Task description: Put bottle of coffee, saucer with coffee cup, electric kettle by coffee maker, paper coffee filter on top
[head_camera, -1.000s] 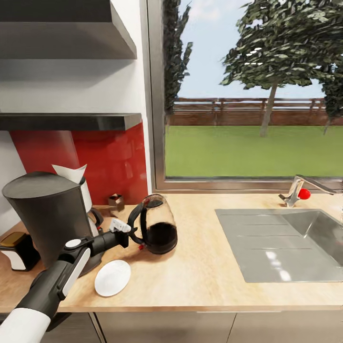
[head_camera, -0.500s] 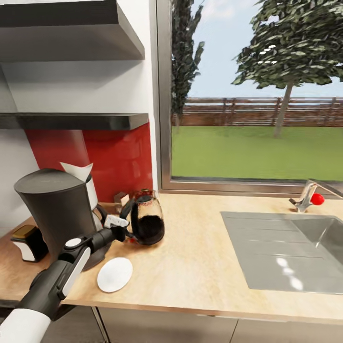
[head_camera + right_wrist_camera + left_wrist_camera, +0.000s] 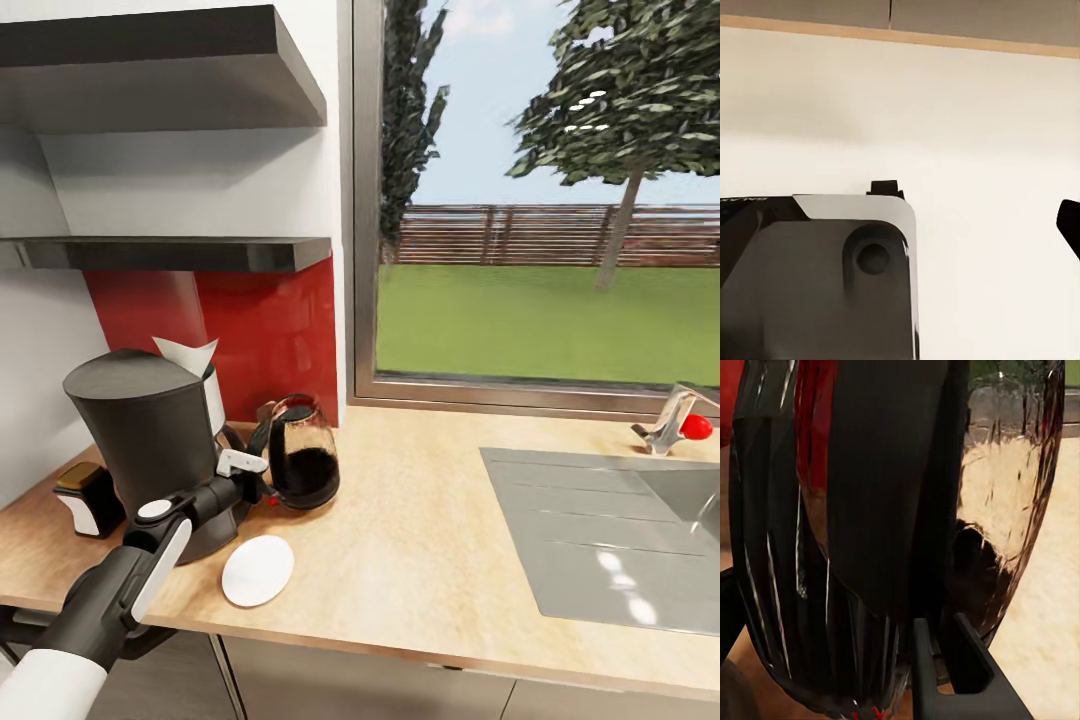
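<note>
Electric kettle (image 3: 300, 455), a glass-bodied vessel with dark liquid in its lower half and a black handle, is held slightly tilted over the wooden desk (image 3: 430, 540), just beside the coffee maker (image 3: 155, 440) and in front of the red backsplash (image 3: 265, 340). The left pincer (image 3: 256, 485) is at the kettle's handle, its fingers closed around it; in the left wrist view the kettle (image 3: 892, 532) looms close, with one dark finger (image 3: 964, 675) pressed against the base of the glass. A paper coffee filter (image 3: 190, 355), white and cone-shaped, sits on top of the coffee maker toward its rear. The saucer (image 3: 258, 570), a plain white disc, lies flat on the desk near the front edge, in front of the coffee maker and the kettle and apart from both. A small black-and-white object with a brown top (image 3: 88, 497) stands on the desk on the coffee maker's other side. Two dark wall shelves (image 3: 180, 250) hang above. A steel sink (image 3: 610, 540) with a red-knobbed faucet (image 3: 680, 425) occupies the desk's far side, below a window (image 3: 545, 200) onto lawn, trees and a fence. For the right pincer, whether it is wide or narrow cannot be told: its wrist view shows a dark housing (image 3: 817, 277) against a pale surface.
</note>
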Robot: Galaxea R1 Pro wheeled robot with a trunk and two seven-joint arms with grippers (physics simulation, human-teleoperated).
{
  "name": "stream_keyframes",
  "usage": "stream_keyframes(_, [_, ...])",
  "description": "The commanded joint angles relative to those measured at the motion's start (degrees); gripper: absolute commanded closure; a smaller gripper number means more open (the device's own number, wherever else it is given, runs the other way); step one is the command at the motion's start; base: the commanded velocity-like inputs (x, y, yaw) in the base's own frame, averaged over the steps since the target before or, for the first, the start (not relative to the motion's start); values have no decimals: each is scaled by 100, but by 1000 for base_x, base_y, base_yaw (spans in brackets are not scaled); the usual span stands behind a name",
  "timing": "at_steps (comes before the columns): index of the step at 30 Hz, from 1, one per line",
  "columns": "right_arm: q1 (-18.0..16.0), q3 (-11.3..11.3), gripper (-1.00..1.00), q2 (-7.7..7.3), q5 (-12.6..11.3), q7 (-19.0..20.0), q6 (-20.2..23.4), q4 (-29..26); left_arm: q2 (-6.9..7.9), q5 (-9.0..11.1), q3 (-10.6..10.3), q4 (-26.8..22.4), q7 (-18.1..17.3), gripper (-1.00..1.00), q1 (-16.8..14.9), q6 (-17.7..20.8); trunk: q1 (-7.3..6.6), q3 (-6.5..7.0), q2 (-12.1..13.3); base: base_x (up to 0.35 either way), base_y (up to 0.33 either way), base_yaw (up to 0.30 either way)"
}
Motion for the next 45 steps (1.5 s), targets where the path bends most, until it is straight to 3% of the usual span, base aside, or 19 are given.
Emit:
stream_keyframes(1, [-5,49,-100,-2,-58,-3,-19,5,4,81,-7,-8,4,100,-6,48,2,-11,-10,0,0,0])
stream_keyframes(20, [-5,49,-100,-4,-56,-3,-17,5,-31,29,-19,166,22,100,115,13,2,-11,-10,0,0,0])
stream_keyframes(21, [-5,49,-100,-4,-56,-3,-16,5,-32,28,-19,167,22,-100,114,11,2,-11,-10,0,0,0])
stream_keyframes(45, [-5,49,-100,-4,-56,-3,-16,8,-30,28,-10,169,15,-100,117,-29,2,-11,-10,-7,0,0])
